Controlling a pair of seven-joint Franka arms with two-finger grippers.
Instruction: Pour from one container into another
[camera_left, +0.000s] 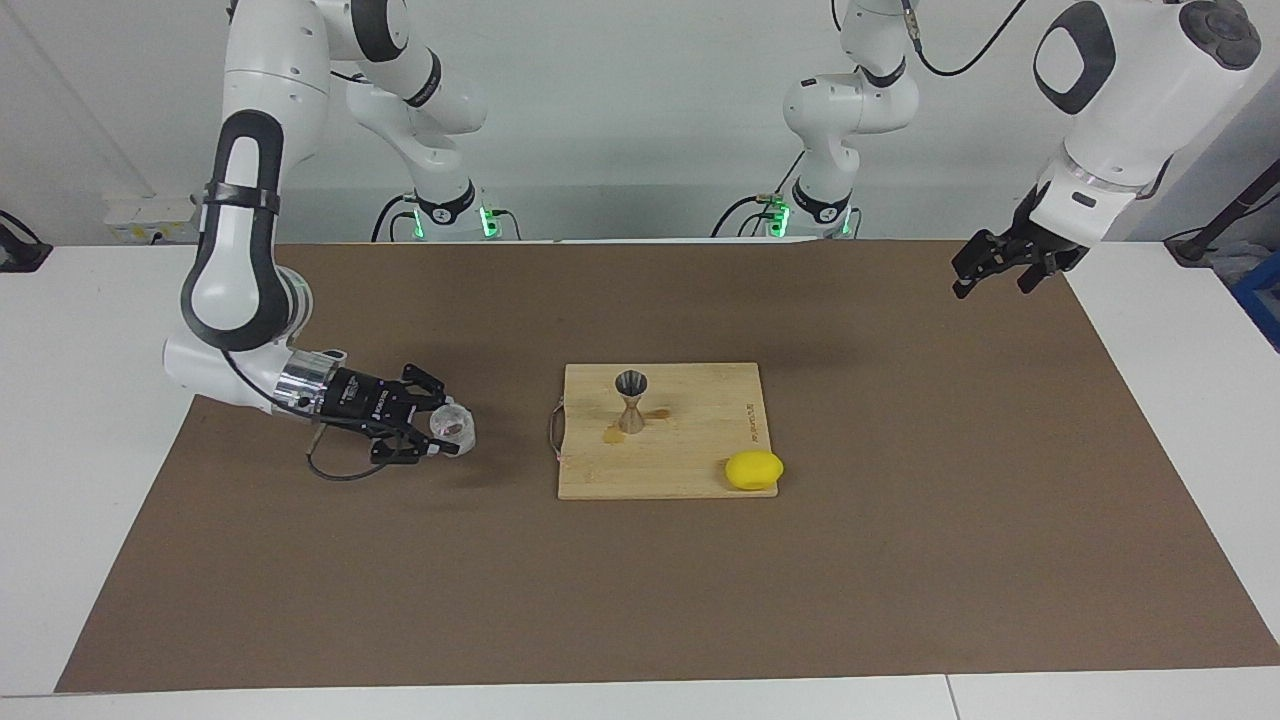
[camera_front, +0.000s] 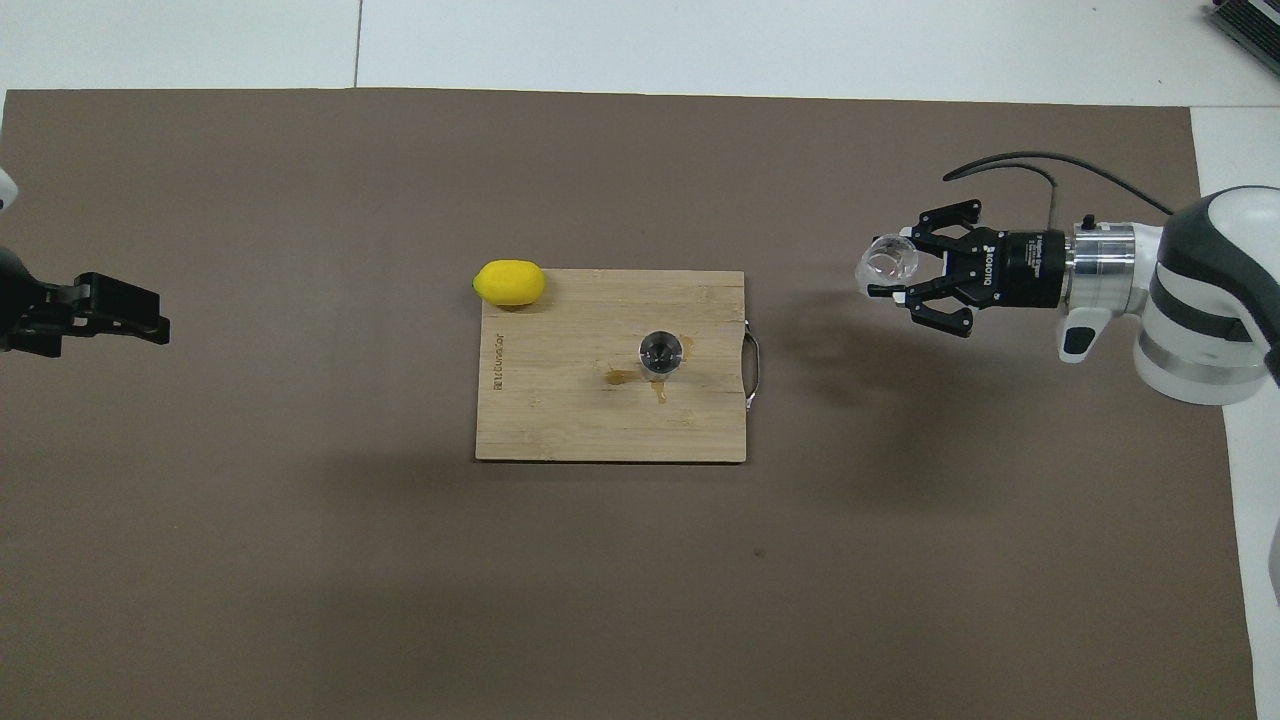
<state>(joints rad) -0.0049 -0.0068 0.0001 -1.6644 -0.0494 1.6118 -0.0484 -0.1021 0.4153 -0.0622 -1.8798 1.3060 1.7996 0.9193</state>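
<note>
The clear glass tumbler (camera_left: 453, 427) (camera_front: 888, 264) is held tilted, low over the brown mat, between the wooden board and the right arm's end of the table. My right gripper (camera_left: 443, 430) (camera_front: 903, 272) is shut on it, reaching in almost level. The steel jigger (camera_left: 631, 400) (camera_front: 661, 353) stands upright on the wooden board (camera_left: 700, 450) (camera_front: 560, 410), apart from the glass. My left gripper (camera_left: 1000, 268) (camera_front: 110, 315) waits raised and open over the mat's edge at the left arm's end, holding nothing.
A yellow lemon (camera_left: 754, 470) (camera_front: 510, 282) lies at the board's corner farthest from the robots, toward the left arm's end. Small amber wet spots (camera_left: 612, 434) (camera_front: 620, 377) mark the board beside the jigger. The brown mat (camera_left: 900, 560) covers the table.
</note>
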